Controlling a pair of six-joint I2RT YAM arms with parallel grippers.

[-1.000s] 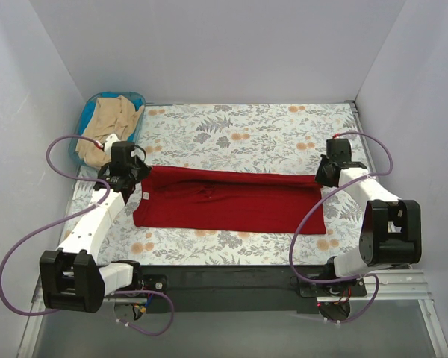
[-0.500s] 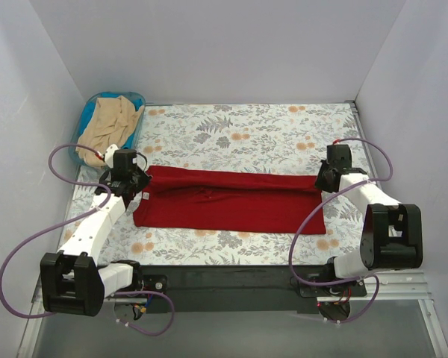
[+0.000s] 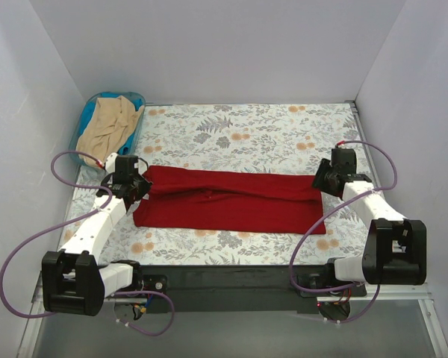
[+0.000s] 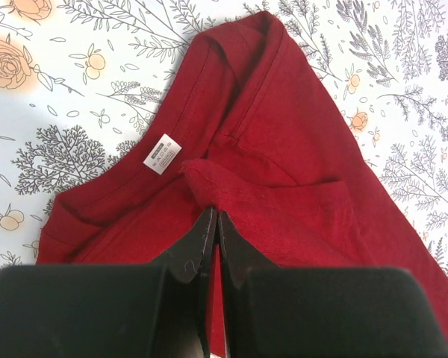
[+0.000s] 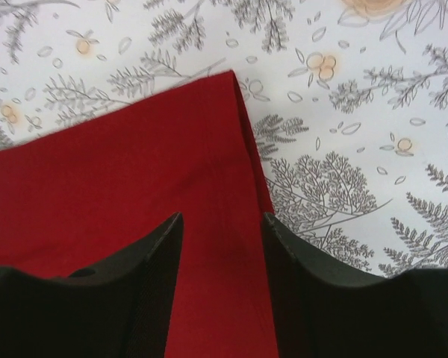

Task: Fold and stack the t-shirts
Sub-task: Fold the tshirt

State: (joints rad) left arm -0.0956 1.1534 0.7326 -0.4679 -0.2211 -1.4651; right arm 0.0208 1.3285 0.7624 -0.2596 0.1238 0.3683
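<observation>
The dark red t-shirt (image 3: pixel 224 201) lies folded into a long band across the flowered tablecloth (image 3: pixel 239 134). At the shirt's left end my left gripper (image 3: pixel 138 186) is shut, and the left wrist view shows its tips (image 4: pixel 213 215) pinching a raised fold of red cloth (image 4: pixel 284 149) just below the white neck label (image 4: pixel 162 153). My right gripper (image 3: pixel 322 181) hangs open over the shirt's right edge (image 5: pixel 119 171), with flat cloth showing between its fingers (image 5: pixel 222 220). The beige t-shirt (image 3: pixel 108 123) sits crumpled in the blue basket.
The blue plastic basket (image 3: pixel 83 119) stands at the far left corner of the table. White walls close in the back and both sides. Purple cables loop from both arms. A black rail (image 3: pixel 224 280) runs along the near edge.
My right gripper has opened over the shirt's right end. The left gripper, still shut, has moved a little nearer and down with the cloth.
</observation>
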